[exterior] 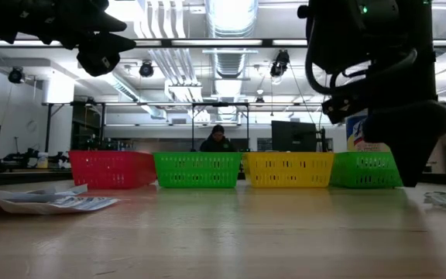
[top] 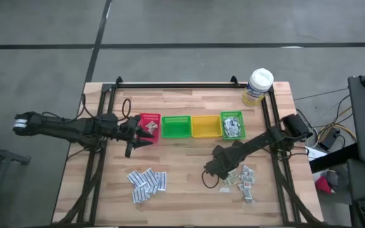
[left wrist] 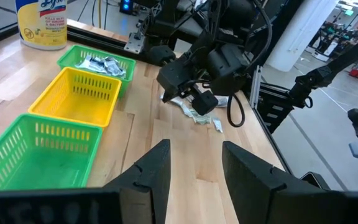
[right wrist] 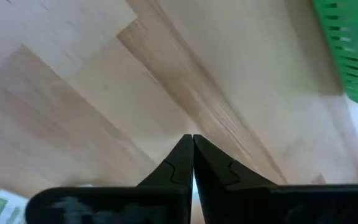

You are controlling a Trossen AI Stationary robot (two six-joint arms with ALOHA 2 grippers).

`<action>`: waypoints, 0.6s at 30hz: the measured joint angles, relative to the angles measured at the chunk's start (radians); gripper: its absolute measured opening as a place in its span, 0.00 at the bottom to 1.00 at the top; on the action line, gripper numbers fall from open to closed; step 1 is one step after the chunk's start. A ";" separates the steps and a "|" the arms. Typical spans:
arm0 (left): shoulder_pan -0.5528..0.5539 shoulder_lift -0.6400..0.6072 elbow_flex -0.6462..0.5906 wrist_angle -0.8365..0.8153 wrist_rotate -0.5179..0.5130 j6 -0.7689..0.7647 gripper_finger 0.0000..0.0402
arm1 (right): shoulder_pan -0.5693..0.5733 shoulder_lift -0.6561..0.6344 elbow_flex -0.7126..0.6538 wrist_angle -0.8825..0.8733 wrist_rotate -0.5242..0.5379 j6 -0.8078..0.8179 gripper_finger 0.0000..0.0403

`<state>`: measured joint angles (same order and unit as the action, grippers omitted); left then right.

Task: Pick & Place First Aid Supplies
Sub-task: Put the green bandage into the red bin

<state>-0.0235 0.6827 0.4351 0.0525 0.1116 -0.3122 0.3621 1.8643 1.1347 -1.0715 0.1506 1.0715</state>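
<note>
Two heaps of first aid supplies lie flat on the wooden table: one at the near left [top: 147, 182], one at the near right [top: 243, 177]. More sachets fill the right green bin [top: 232, 126]. My right gripper [top: 213, 170] points steeply down at the left edge of the right heap [left wrist: 197, 115], just above the wood. It is shut, and the right wrist view shows nothing between its fingertips [right wrist: 192, 138]. My left gripper [left wrist: 194, 149] waits open in the air beside the red bin [top: 149, 123].
Red, green [top: 176, 126], yellow [top: 205, 126] and green bins stand in a row across the table's middle. A yellow wipes tub [top: 258, 87] stands at the far right corner. A black frame rail [top: 176, 85] runs around the table. Bare wood lies between the two heaps.
</note>
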 joint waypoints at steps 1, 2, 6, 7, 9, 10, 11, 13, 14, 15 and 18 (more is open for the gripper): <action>0.000 0.000 0.000 0.000 0.000 0.000 0.34 | 0.000 -0.002 0.006 -0.014 0.000 0.000 0.02; 0.000 0.000 0.000 0.000 0.000 0.000 0.34 | 0.001 -0.005 0.012 -0.027 0.000 0.001 0.02; 0.000 0.000 0.000 -0.001 0.000 0.002 0.34 | 0.004 -0.019 0.027 -0.061 -0.015 0.021 0.02; 0.000 0.000 0.000 -0.001 0.000 0.002 0.34 | 0.004 -0.021 0.027 -0.071 -0.034 0.021 0.02; 0.000 0.000 0.000 0.000 0.000 0.003 0.34 | 0.007 -0.027 0.025 -0.093 -0.069 0.038 0.02; 0.000 0.000 -0.002 0.000 0.000 0.004 0.34 | 0.010 -0.032 0.023 -0.110 -0.082 0.058 0.02; 0.000 0.000 -0.006 0.000 0.000 0.004 0.34 | 0.015 -0.036 0.022 -0.125 -0.084 0.079 0.03; 0.000 0.000 -0.015 0.000 0.000 0.004 0.34 | 0.027 -0.044 0.021 -0.124 -0.093 0.109 0.05; 0.000 0.000 -0.020 -0.002 0.000 0.004 0.34 | 0.034 -0.046 0.021 -0.120 -0.096 0.122 0.06; 0.000 0.000 -0.025 0.000 0.000 0.004 0.34 | 0.040 -0.050 0.021 -0.121 -0.101 0.137 0.07; 0.000 0.000 -0.034 -0.003 0.000 0.003 0.34 | 0.057 -0.063 0.021 -0.122 -0.106 0.190 0.11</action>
<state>-0.0235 0.6823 0.4008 0.0492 0.1116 -0.3088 0.4190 1.8012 1.1557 -1.1933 0.0442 1.2618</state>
